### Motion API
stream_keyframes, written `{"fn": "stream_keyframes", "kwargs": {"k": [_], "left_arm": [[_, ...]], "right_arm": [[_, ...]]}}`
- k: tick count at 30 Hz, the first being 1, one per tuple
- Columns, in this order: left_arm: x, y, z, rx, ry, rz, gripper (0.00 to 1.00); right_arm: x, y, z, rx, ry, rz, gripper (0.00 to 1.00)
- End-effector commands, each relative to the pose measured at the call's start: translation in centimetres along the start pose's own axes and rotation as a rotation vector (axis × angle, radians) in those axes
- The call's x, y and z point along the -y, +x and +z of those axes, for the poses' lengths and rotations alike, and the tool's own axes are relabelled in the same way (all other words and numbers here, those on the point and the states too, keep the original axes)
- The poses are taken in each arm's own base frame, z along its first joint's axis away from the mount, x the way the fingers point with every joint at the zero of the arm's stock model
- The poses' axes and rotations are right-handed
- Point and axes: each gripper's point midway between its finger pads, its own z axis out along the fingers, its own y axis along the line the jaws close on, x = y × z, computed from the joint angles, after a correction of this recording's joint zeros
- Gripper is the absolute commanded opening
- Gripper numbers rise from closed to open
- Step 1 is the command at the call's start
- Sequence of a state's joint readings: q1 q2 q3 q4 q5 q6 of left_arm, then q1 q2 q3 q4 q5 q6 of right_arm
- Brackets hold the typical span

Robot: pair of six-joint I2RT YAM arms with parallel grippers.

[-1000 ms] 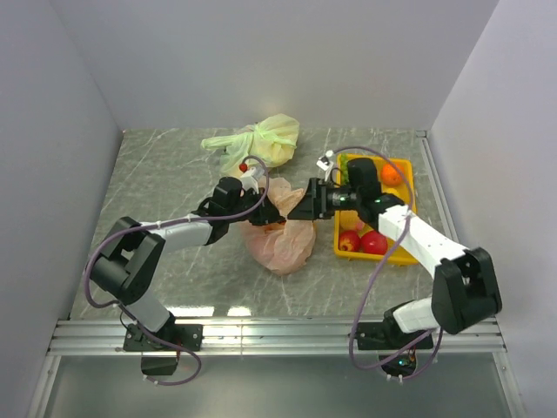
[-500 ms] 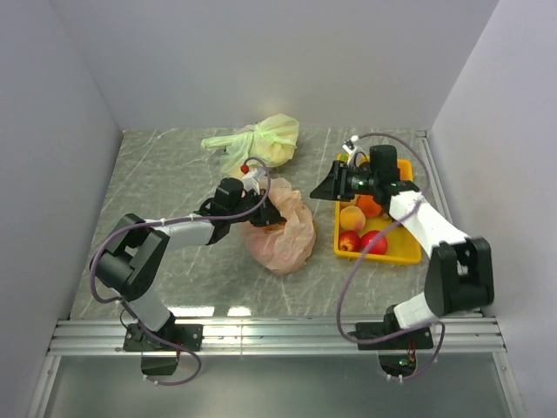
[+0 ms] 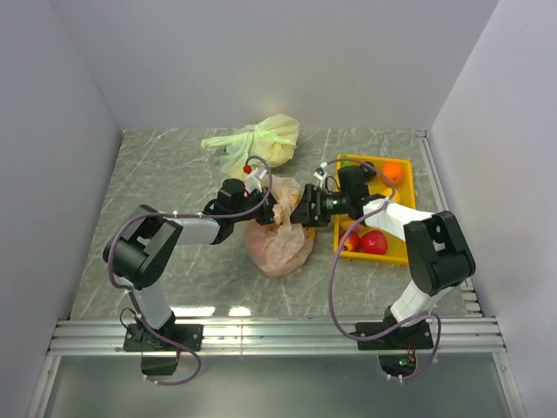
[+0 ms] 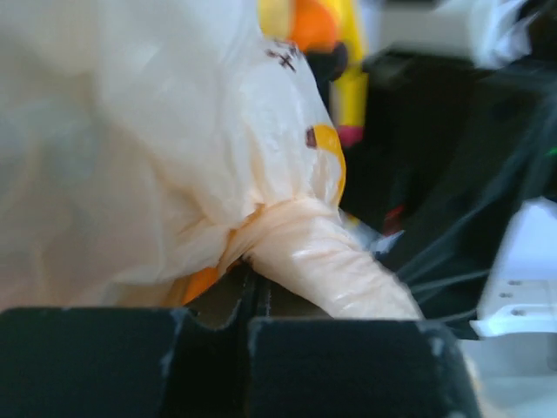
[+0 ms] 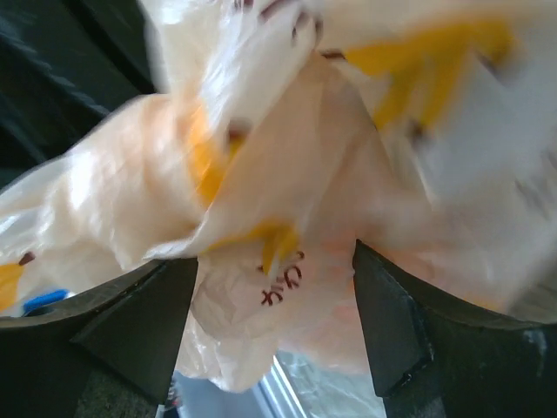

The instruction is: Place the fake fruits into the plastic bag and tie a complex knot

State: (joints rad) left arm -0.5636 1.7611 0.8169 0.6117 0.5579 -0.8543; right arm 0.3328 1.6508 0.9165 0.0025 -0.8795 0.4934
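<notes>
Peach-orange plastic bag [image 4: 130, 148] pinched in my left gripper [image 4: 254, 300], right gripper [image 5: 271, 313] wide around film; knot-tying step, I judge: fake fruits [image 3: 374, 242] already in the bag.

At the plastic bag [image 3: 280, 248] again, right jaws

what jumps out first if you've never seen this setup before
The crumpled peach plastic bag sits mid-table with both arms meeting over it. The left end effector is shut on a rolled strip of it, and the right end effector stands open around the film. To the right, a yellow tray holds red apples and an orange.
</notes>
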Motion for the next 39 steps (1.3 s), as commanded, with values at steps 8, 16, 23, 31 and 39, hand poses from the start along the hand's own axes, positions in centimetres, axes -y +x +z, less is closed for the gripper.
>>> {"fn": "stream_keyframes", "kwargs": {"k": [8,16,23,31,39], "left_arm": [[8.0,-1.7,-2.7,0.033,0.407,-0.032,0.0],[6.7,-0.6,-3.9,0.019,0.375,-0.03,0.0],[5.8,-0.2,-3.4,0.007,0.348,-0.029,0.0],[5.5,-0.1,-3.3,0.005,0.346,-0.029,0.0],[5.8,-0.3,-3.3,0.011,0.362,-0.026,0.0]], "right_arm": [[-4.1,0.7,4.6,-0.002,-0.211,0.097,0.79],[-4.5,1.8,1.3,-0.085,-0.13,-0.094,0.79],[-6.0,0.0,-3.5,-0.089,-0.102,-0.211,0.77],[-5.0,-5.4,-4.5,0.052,0.013,-0.239,0.39],[-4.2,-2.6,-1.4,-0.041,0.057,-0.274,0.37]]}}
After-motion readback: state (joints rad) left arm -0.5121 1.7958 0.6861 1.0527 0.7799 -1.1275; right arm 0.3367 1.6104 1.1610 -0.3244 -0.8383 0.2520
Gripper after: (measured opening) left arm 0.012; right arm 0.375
